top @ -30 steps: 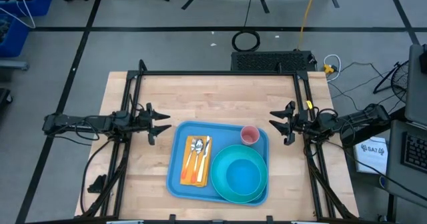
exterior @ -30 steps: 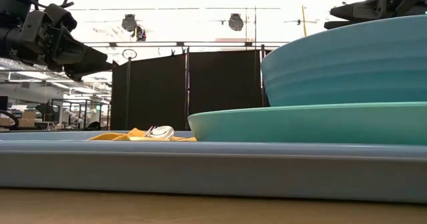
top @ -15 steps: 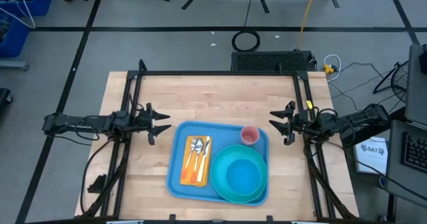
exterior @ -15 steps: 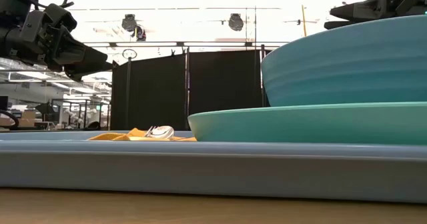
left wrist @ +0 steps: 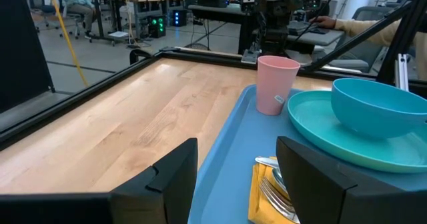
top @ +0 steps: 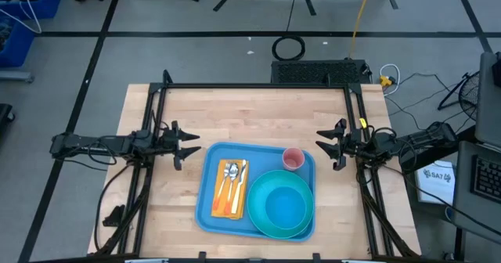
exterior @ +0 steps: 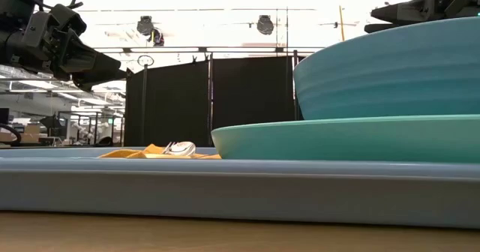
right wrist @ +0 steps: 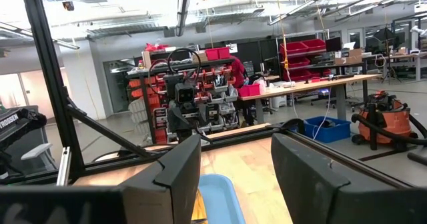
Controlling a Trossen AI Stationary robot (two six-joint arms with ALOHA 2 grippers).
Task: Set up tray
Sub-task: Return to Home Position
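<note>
The blue tray [top: 210, 200] lies flat on the wooden table, toward its near edge. On it sit a turquoise plate [top: 258, 220] with a turquoise bowl [top: 283, 206] on top, a pink cup [top: 293, 159] upright at the tray's far right corner, and a yellow napkin [top: 219, 204] carrying cutlery [top: 234, 178]. My left gripper [top: 192, 145] hovers open just left of the tray; my right gripper [top: 322, 144] hovers open just right of it. In the left wrist view the cup [left wrist: 277, 84], bowl [left wrist: 380, 107] and tray [left wrist: 230, 144] show ahead of the fingers.
A black metal frame [top: 258, 86] runs around the table's far, left and right sides. Bare wood [top: 250, 114] lies between the tray and the far edge. Beyond the table are cables, workbenches and a seated person [left wrist: 73, 1] in the room.
</note>
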